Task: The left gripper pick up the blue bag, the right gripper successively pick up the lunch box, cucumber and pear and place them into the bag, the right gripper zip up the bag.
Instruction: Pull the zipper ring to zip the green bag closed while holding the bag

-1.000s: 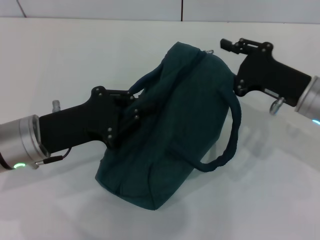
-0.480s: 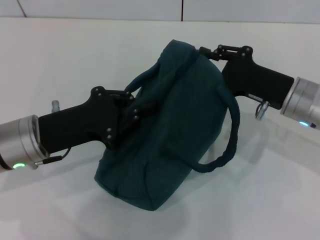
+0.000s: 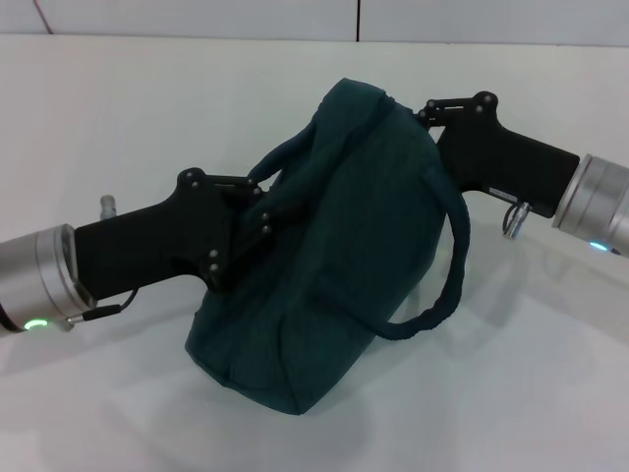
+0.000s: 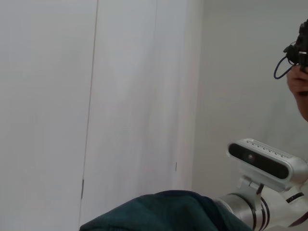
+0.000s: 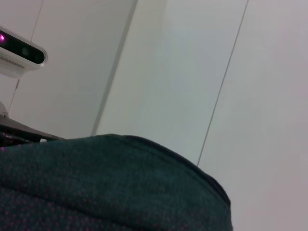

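At centre frame of the head view the blue bag (image 3: 334,246) hung clear of the white table (image 3: 118,118), tilted, its lower end toward the bottom middle and its top end toward the upper middle. One carry handle (image 3: 280,157) ran into the left gripper (image 3: 257,218), which was pinched closed on it at centre left; the other handle (image 3: 447,275) drooped free at centre right. The right gripper (image 3: 425,113) sat against the bag's top end at upper right, where the zip line would be; its fingers were closing, but whether they were still apart or pressed together could not be told, since their tips were hidden against the fabric. No lunch box, cucumber or pear showed in any view, so presumably they were already inside.

Risks, as judged: the bag hung from a single handle, so a pull along the zip could swing or twist it and the right gripper could lose the slider. The loose handle could snag that arm. Bulging contents might jam the zip.

No brand or legible writing showed on the bag or either arm.
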